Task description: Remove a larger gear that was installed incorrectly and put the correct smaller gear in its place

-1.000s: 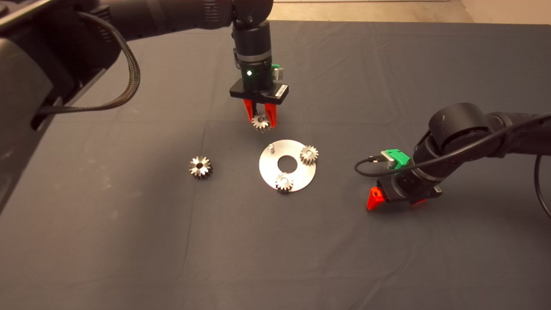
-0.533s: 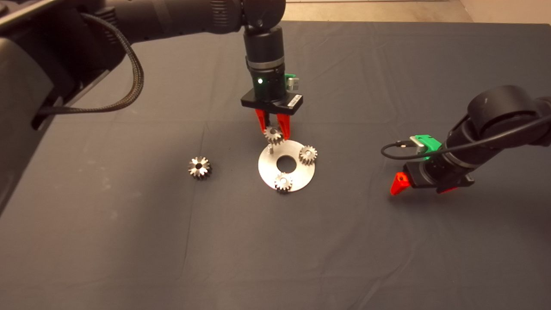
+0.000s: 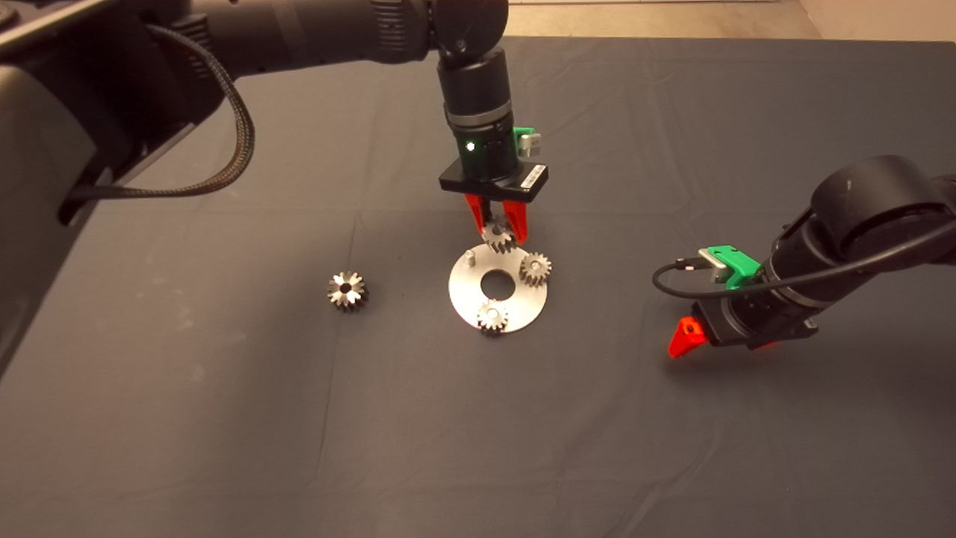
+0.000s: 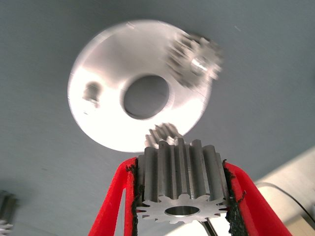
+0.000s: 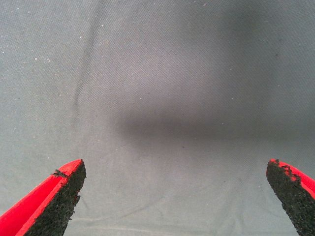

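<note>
Smaller gear (image 3: 500, 239), bright silver with fine teeth, hangs clamped between the red fingers of the left hand (image 3: 497, 225) over the far edge of a round steel plate (image 3: 478, 307) on the dark-matted bench (image 3: 224, 418). The left wrist view shows the black pads pressed against the gear's (image 4: 181, 186) toothed sides. Two matching silver gears (image 3: 535, 267) (image 3: 492, 316) sit on the plate, and one bare peg (image 3: 470, 257) stands free on its left side. Larger gear (image 3: 347, 290), darker and chunky-toothed, lies flat on the mat, well to the left of the plate. At right, the right hand (image 3: 691, 338) hovers low over bare mat, fingers (image 5: 54, 204) spread wide and holding nothing.
</note>
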